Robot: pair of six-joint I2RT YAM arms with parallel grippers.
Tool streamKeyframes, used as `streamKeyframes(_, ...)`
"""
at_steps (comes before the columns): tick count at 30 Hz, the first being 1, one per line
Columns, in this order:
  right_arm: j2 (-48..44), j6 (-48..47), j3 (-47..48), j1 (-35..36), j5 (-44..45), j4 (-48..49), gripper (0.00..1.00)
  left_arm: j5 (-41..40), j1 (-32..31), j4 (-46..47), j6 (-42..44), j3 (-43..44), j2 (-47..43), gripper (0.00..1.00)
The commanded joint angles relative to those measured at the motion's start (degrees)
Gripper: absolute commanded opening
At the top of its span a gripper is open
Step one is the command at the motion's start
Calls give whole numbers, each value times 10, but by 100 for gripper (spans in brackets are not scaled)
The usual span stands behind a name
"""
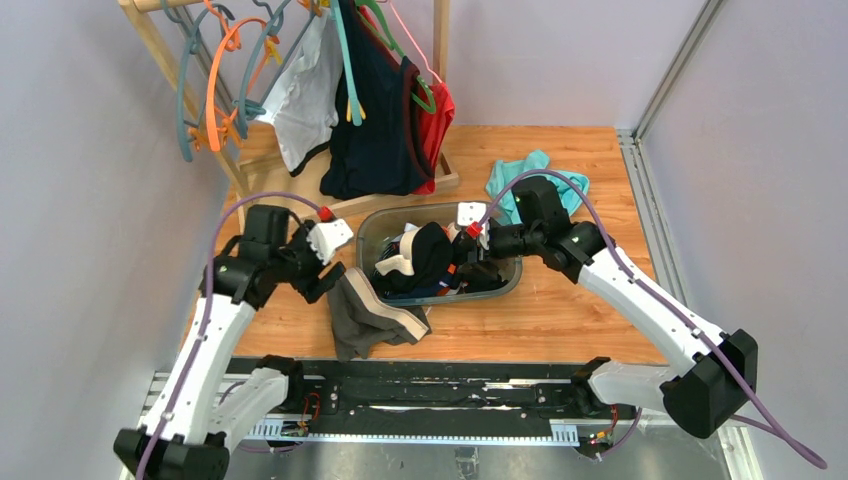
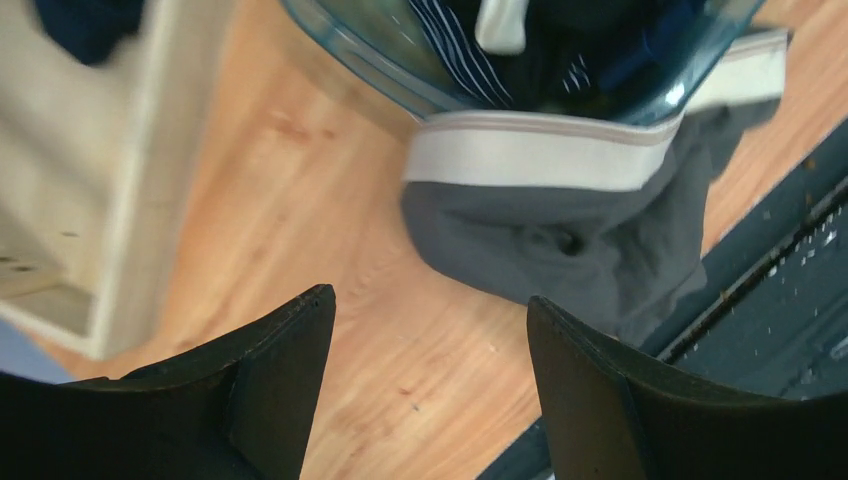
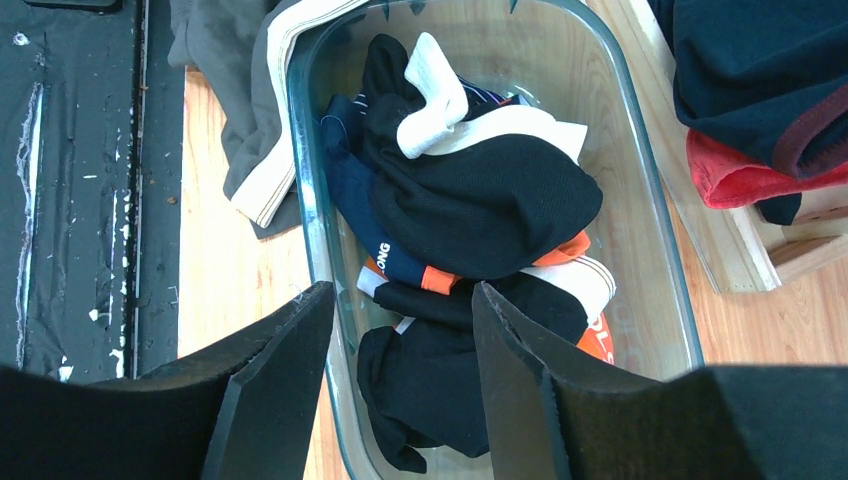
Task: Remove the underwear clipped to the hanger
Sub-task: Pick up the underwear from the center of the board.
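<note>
Both grippers gape empty: the left gripper (image 2: 430,300) hovers at 9 o'clock of the grey-brown briefs (image 1: 372,322), which lie against the glass bin's (image 3: 303,200) 7 o'clock corner, and the right gripper (image 3: 400,292) hangs over the black briefs (image 3: 490,200) heaped inside. A low sweep could knock the bin's rim or drag the loose briefs onto the rail (image 1: 440,385) at 6 o'clock. Free tabletop (image 1: 600,160) lies at 3 o'clock.

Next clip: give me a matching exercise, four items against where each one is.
Items:
1 grey briefs
2 black briefs
3 teal cloth
4 navy top

Places:
A hanging on the rack
B inside the bin
C on the table, beside the bin
D on the table, far right

Pairs: 1-C, 2-B, 3-D, 4-A
</note>
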Motion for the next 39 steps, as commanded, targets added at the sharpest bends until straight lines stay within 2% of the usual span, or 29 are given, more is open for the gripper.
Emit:
streamKeyframes(1, 4, 1, 1, 12, 6, -8, 55, -12, -16, 41, 27, -65, 33, 74)
streamKeyframes(7, 3, 0, 0, 12, 7, -8, 55, -42, -21, 123, 32, -132, 82, 77)
streamKeyframes(14, 2, -3, -3, 12, 8, -8, 55, -27, -23, 167, 25, -158, 142, 79)
streamKeyframes(17, 3, -5, -3, 12, 9, -8, 55, -10, -25, 177, 25, -171, 154, 76)
streamKeyframes(22, 5, -6, -3, 11, 12, -8, 55, 4, -26, 177, 21, -176, 174, 58)
streamKeyframes(27, 5, -8, -4, 11, 13, -8, 55, -24, -26, 146, 35, -168, 151, 40)
streamKeyframes(32, 9, -9, -3, 12, 15, -8, 55, 0, -26, 57, 47, -116, 100, 5)
streamKeyframes(33, 9, -10, -4, 12, 16, -8, 55, 6, -26, 44, 42, -102, 89, 1)
streamKeyframes(39, 11, -10, -4, 12, 17, -8, 55, 73, -30, 27, -22, 2, 40, 0)
